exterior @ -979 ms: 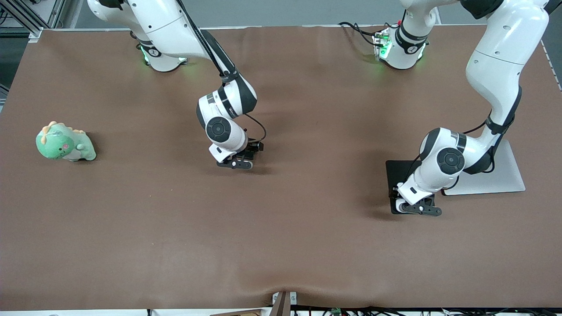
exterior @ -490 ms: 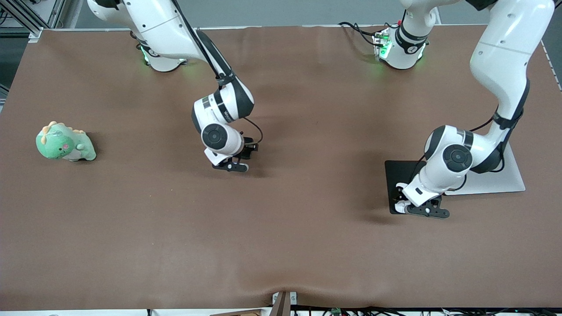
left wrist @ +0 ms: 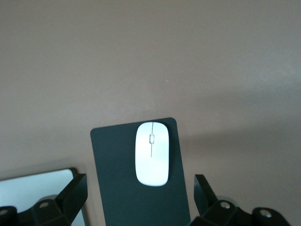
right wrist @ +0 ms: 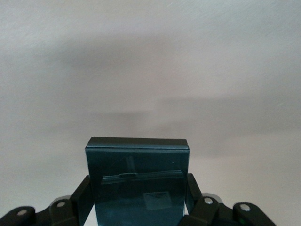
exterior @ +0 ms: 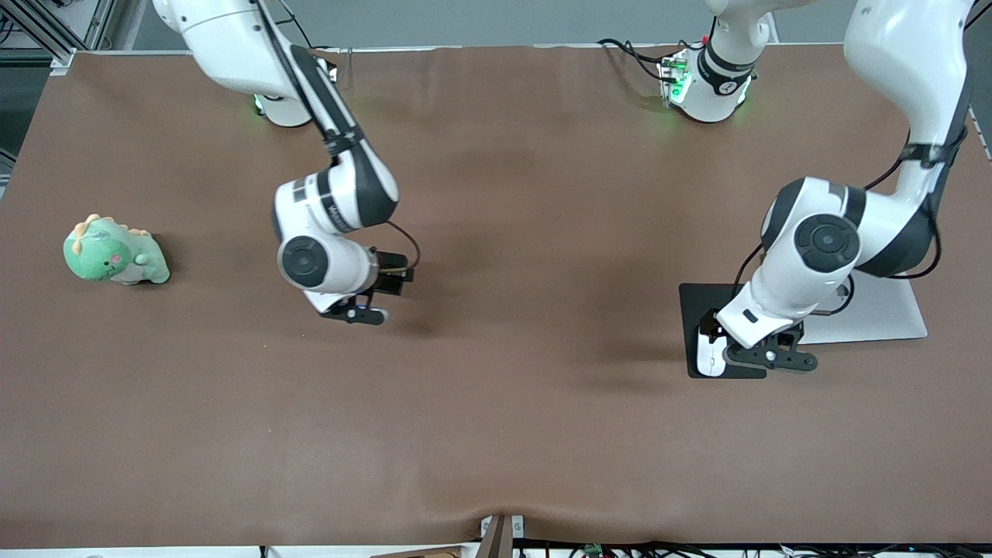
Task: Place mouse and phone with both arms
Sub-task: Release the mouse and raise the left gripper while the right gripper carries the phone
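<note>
**Mouse set on mat, phone held over mid-table**

The mouse [left wrist: 152,154] is seen lying on the black mat [left wrist: 113,160], at its corner nearest the front camera. The left gripper [exterior: 767,358] is spread wide above it. The phone [right wrist: 137,181] is pinched by the right gripper [exterior: 358,314] over bare table [exterior: 496,434].

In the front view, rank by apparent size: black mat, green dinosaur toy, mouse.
1. black mat, though the left arm hides part of it
2. green dinosaur toy
3. mouse, partly hidden under the left gripper
</note>
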### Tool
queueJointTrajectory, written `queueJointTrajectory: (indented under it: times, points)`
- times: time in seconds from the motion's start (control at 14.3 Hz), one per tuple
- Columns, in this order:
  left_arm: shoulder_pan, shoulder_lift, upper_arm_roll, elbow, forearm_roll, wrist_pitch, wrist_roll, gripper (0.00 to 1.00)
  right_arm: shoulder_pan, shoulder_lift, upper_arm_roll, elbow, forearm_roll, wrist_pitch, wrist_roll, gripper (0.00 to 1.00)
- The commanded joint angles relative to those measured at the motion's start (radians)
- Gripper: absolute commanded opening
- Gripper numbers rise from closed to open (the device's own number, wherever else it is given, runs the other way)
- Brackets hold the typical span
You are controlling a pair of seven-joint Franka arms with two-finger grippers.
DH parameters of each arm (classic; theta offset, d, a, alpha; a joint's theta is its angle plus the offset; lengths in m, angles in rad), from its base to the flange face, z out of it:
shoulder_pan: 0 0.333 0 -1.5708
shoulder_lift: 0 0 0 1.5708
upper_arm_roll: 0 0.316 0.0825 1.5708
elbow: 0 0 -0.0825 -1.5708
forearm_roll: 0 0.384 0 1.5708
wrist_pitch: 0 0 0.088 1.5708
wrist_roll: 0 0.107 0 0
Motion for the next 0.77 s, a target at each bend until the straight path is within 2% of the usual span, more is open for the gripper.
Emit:
queueJointTrajectory:
  times: [0.0, 0.21, 0.28, 0.42, 0.7]
  points:
    - [-0.051, -0.117, 0.083, 0.003, -0.117, -0.107, 0.074, 1.0, -0.073, -0.085, 0.008, -0.103, -0.016, 0.0, -0.09, 0.0]
    - [-0.184, -0.237, 0.296, 0.018, -0.3, -0.233, 0.241, 1.0, -0.145, -0.134, 0.007, -0.189, -0.062, 0.026, -0.173, 0.0]
    - [-0.207, -0.26, 0.33, 0.034, -0.314, -0.286, 0.258, 1.0, -0.171, -0.15, 0.007, -0.223, -0.087, 0.03, -0.226, 0.0]
    - [-0.209, -0.283, 0.334, 0.092, -0.316, -0.392, 0.258, 1.0, -0.229, -0.189, 0.004, -0.293, -0.11, 0.067, -0.294, 0.0]
    - [-0.195, -0.308, 0.335, 0.285, -0.316, -0.641, 0.261, 1.0, -0.306, -0.215, -0.006, -0.389, -0.171, 0.148, -0.416, 0.0]
